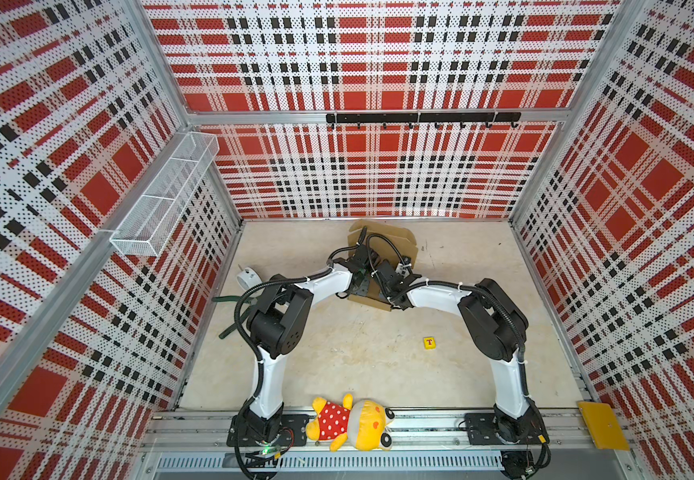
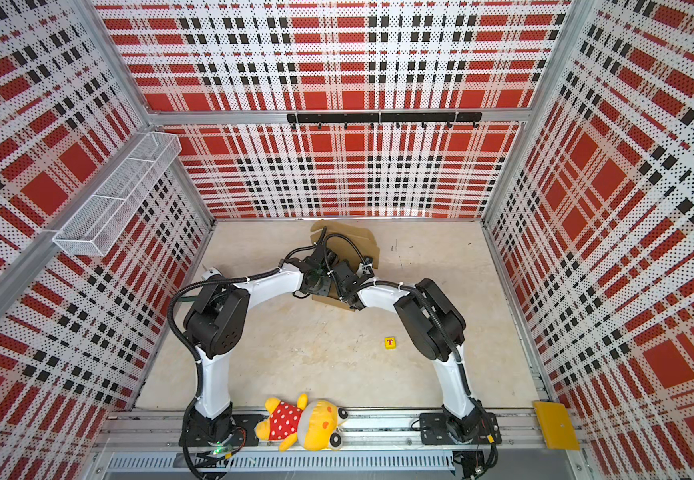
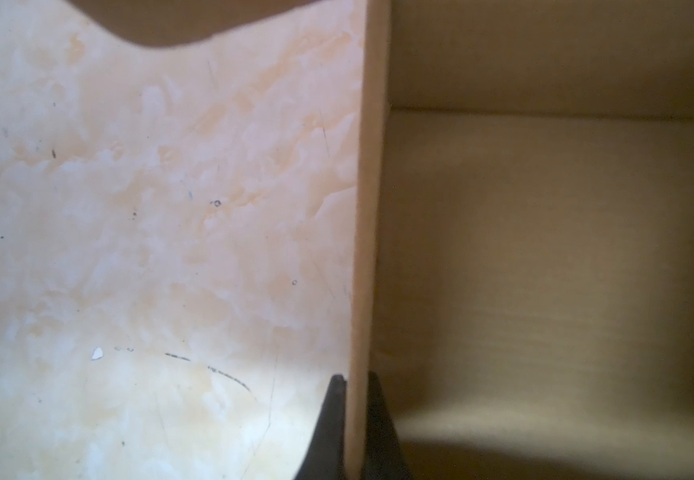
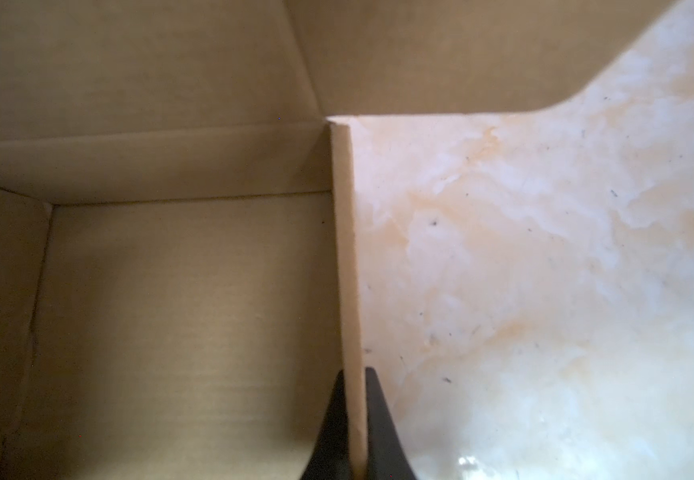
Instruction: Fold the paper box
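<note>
The paper box [image 1: 397, 241] [image 2: 360, 241] of plain brown cardboard stands at the back middle of the table, mostly hidden under both wrists in both top views. My left gripper [image 3: 355, 376] is shut on the top edge of one upright side wall [image 3: 372, 208], one finger inside and one outside. The box floor [image 3: 544, 249] lies beside that wall. My right gripper [image 4: 355, 370] is shut on the opposite upright wall [image 4: 345, 249] in the same way, next to the box's inside [image 4: 191, 311]. A back flap [image 4: 441, 54] rises beyond that wall.
A small yellow tile [image 1: 429, 342] with a red T lies on the table in front of the right arm. A yellow plush toy [image 1: 353, 422] lies on the front rail, with a yellow flat plate [image 1: 603, 424] at its right end. White roll [image 1: 247, 278] and green strap [image 1: 233, 316] sit at left.
</note>
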